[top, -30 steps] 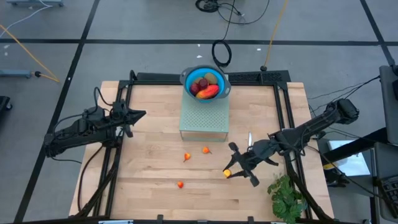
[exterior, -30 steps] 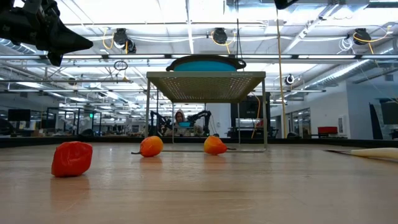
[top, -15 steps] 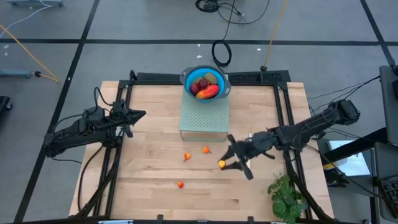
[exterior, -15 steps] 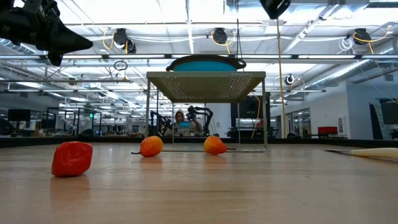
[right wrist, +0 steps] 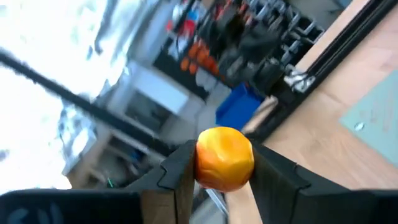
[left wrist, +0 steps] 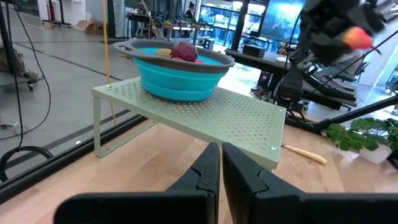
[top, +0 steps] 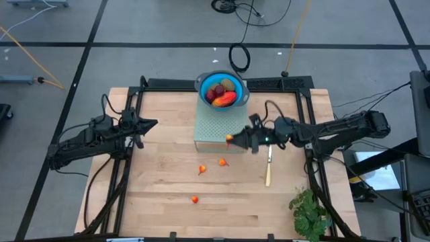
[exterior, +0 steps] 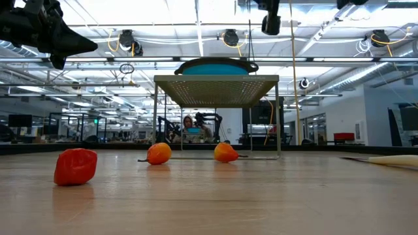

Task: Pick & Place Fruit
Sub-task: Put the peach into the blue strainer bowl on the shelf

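One tiny orange fruit [right wrist: 224,158] is pinched in the right gripper [top: 232,140], up over the green rack's [top: 220,128] front edge. Left gripper [top: 152,124] sits pressed together, off left.

Overhead, table-level and wrist cameras share the rack [top: 220,126].

Right gripper [top: 233,140] carried small orange fruit [top: 229,139] from front table up to green rack [top: 220,128]

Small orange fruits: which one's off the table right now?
The one clamped in the right gripper, an orange fruit held above the near edge of the green perforated stand. The other two lie loose on the wooden table.
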Motion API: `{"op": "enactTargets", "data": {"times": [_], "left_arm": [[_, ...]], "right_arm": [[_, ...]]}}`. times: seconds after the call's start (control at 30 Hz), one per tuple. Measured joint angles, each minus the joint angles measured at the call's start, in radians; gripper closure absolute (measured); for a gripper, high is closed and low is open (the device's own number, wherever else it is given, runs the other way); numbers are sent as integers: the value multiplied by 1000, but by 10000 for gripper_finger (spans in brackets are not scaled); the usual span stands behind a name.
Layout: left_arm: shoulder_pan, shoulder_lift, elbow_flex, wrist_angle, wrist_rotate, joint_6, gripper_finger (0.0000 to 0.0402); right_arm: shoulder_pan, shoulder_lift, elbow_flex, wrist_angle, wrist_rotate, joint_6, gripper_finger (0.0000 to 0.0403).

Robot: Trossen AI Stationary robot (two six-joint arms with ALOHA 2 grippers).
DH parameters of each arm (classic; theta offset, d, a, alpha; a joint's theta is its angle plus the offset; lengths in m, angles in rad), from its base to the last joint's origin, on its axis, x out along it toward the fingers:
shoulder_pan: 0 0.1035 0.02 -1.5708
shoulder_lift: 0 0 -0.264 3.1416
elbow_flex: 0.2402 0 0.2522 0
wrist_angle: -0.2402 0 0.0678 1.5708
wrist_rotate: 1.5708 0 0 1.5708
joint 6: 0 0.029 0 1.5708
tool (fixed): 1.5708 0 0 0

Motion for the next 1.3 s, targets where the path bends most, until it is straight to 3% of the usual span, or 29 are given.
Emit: {"op": "enactTargets", "data": {"times": [0.23, 0.43, 0.6, 0.73, 0.87, 1.0, 1.13, 1.3], "left_arm": [[0, 0, 0, 0, 0, 0, 385], [0, 0, 0, 0, 0, 1, 385], [0, 0, 0, 0, 0, 2, 385], [0, 0, 0, 1, 0, 3, 385], [0, 0, 0, 12, -4, 3, 385], [0, 0, 0, 12, -39, 7, 385], [0, 0, 0, 12, -77, 18, 385], [0, 0, 0, 12, -98, 32, 385]], "right_arm": [[-114, 0, 0, 136, -3, 122, 277], [-201, -1, 0, 261, -6, 101, 277], [-290, -18, 0, 244, -9, 50, 277], [-380, -34, 8, 236, -75, 0, 277], [-471, -40, 55, 136, -154, -76, 277], [-556, -40, 145, -80, -214, -174, 277], [-624, -36, 237, -287, -217, -310, 277], [-686, -37, 313, -390, -216, -449, 277]]}}
